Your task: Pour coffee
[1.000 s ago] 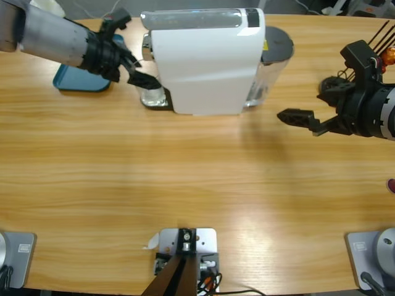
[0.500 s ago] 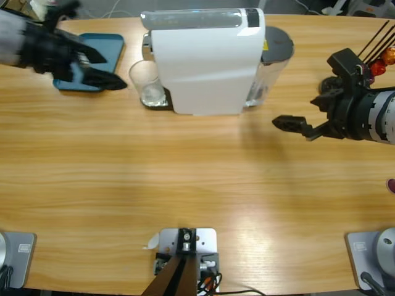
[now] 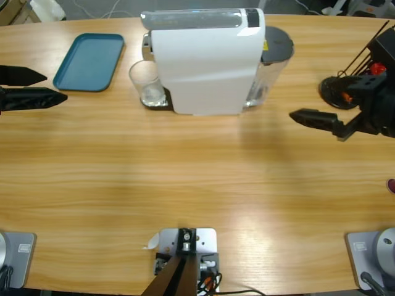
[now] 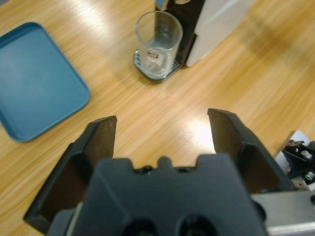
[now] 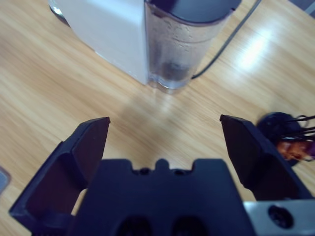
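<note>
The left gripper (image 4: pixel 162 132) hangs over bare wooden table (image 3: pixel 185 179) with its jaws spread wide and nothing between them. Beyond its tips stands a clear glass (image 4: pixel 158 44), upright and empty, on the dark drip plate at the foot of the white coffee machine (image 4: pixel 216 22). A blue tray (image 4: pixel 34 78) lies flat off to one side, well apart from the glass.

The right gripper (image 5: pixel 165 130) is likewise wide open and holds nothing. Past its jaws rises the machine's clear water tank (image 5: pixel 184 44) with a dark lid, set against the white body, and a black cable (image 5: pixel 231 37) trails away from behind it. A black stand holding a few coffee capsules (image 5: pixel 290 137) sits near one jaw.

From above, the left gripper (image 3: pixel 52 86) shows at the table's left edge, near the tray (image 3: pixel 89 61) and clear of the glass (image 3: pixel 147 83). The right gripper (image 3: pixel 308 116) comes in from the right edge, pointing toward the machine (image 3: pixel 207 58) without touching it, with the capsule stand (image 3: pixel 345 89) just behind it.
</note>
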